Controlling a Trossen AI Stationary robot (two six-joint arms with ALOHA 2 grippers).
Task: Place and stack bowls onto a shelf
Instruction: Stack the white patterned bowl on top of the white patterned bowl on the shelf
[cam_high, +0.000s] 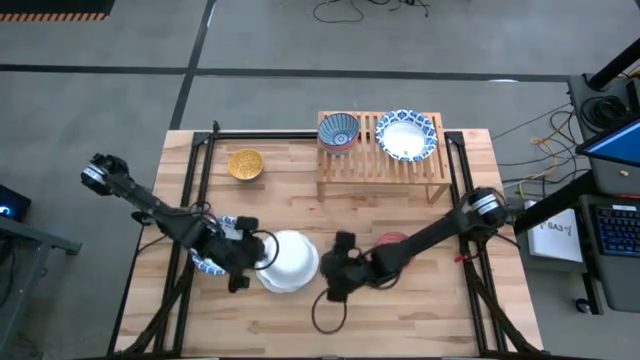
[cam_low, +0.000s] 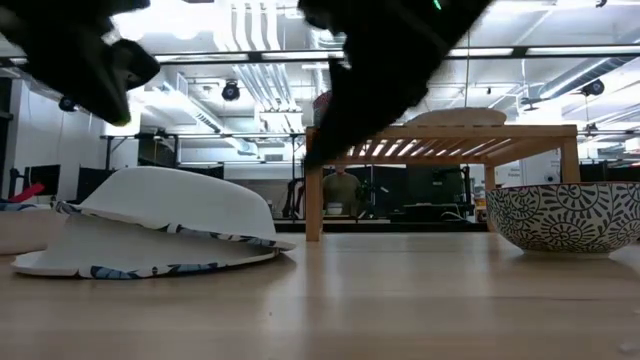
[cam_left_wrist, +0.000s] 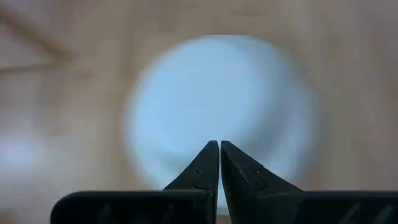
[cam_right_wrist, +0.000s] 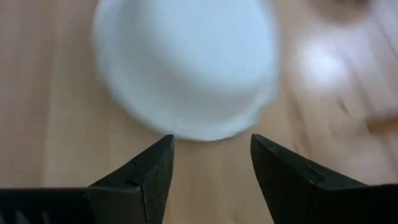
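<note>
Two large bowls (cam_high: 288, 262) lie bottom-up at the table's middle, showing white undersides. In the low view the upper bowl (cam_low: 170, 200) leans tilted on the lower bowl (cam_low: 130, 258). My left gripper (cam_high: 262, 258) hangs shut (cam_left_wrist: 219, 144) above their left edge, clear of them in the low view (cam_low: 100, 70). My right gripper (cam_high: 333, 280) is open (cam_right_wrist: 211, 146) just right of them and raised too. The shelf (cam_high: 380, 165) at the far side carries a dark blue patterned bowl (cam_high: 338, 131) and a large blue-and-white bowl (cam_high: 406, 135). A yellow bowl (cam_high: 245, 164) stands on the table.
A blue-and-white bowl (cam_high: 208, 262) sits partly hidden under my left arm, and a red bowl (cam_high: 393, 242) under my right arm. In the low view a dark patterned bowl (cam_low: 565, 215) stands on the table at the right. A black cable loops near the near edge (cam_high: 325, 312).
</note>
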